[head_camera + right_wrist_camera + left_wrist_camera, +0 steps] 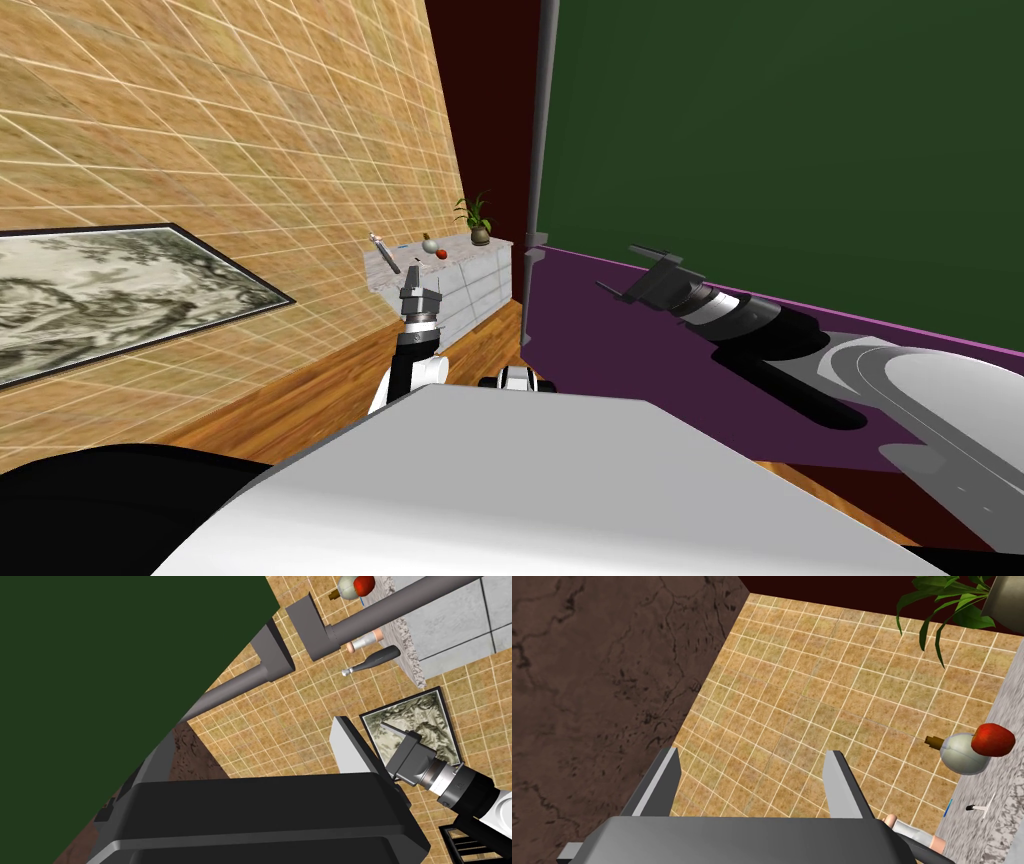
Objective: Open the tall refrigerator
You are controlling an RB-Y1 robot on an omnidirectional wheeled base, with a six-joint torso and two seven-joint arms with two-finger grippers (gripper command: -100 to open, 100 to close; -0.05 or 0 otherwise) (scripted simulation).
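Both gape wide — our right gripper [614,266], centre right, near the green refrigerator door [780,150] (left gripper [413,272], centre).

Tan tiled wall [250,130] on my left, and a black-framed landscape picture [110,290] hangs on it. Further along I see a pale counter [470,285] with a speckled stone top. A potted plant [478,218] stands at its far end. Nearer, there's a round pale flask [959,753] with a brown stopper and a red fruit [993,739] just beside it. A dark bottle with a silvery top stands at the near end. Wooden floor [480,345] below.
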